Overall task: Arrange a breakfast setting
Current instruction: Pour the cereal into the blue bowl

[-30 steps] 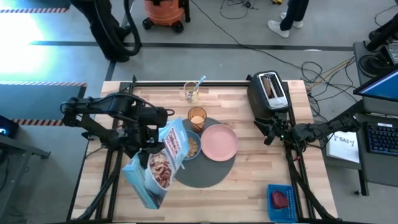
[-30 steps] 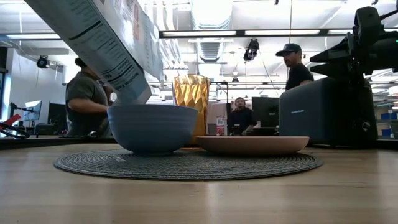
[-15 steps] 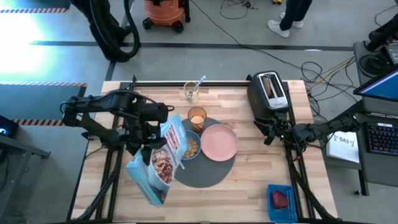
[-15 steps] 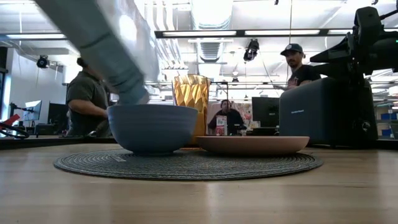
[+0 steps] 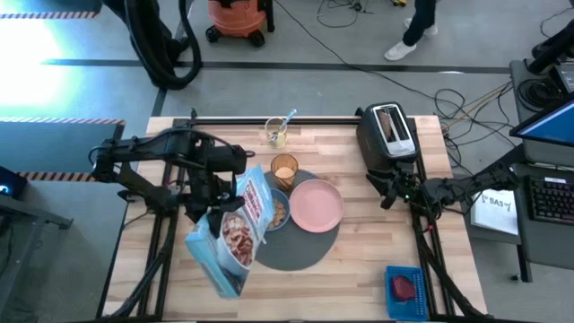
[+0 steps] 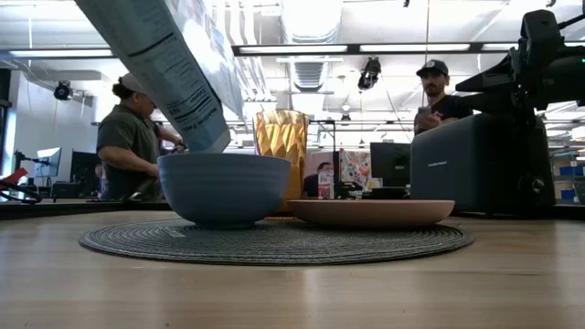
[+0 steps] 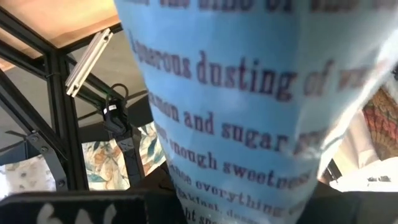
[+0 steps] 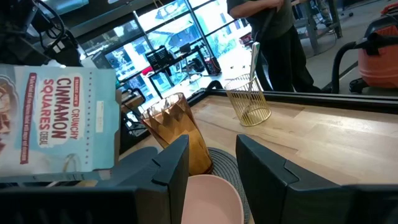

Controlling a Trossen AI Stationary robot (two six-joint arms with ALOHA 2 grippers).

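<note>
A light-blue cereal box (image 5: 235, 235) is tipped with its open top end over the small blue bowl (image 5: 277, 212), which holds cereal. The bowl, the pink plate (image 5: 317, 205) and the amber tumbler (image 5: 284, 170) stand on the round dark-grey mat (image 5: 296, 244). My left gripper (image 5: 213, 208) is shut on the box. My right gripper (image 8: 211, 180) is open and empty, near the black toaster (image 5: 387, 133). The light-blue spoon (image 5: 288, 118) stands in a gold wire cup. The red food piece (image 5: 404, 287) lies in a blue tray. A toast slice shows in the toaster. My left gripper holds the cereal box by its middle (image 5: 221, 215), coming from the table's left side. The box fills the left wrist view (image 7: 249, 93) and hides the fingers. The box is lifted clear and tilted, with its top end (image 6: 206, 137) just above the bowl's rim.
The toaster stands at the far right of the table. The blue tray (image 5: 406, 274) sits at the near right corner. The gold wire cup stands at the far edge. People stand beyond the table in the low view (image 6: 128, 146). Bare wood shows at the table's near left.
My left gripper has shaken the cereal box over the bowl. The box's raised bottom end has swung a little toward the table's right edge, and its top end has stayed above the bowl.
</note>
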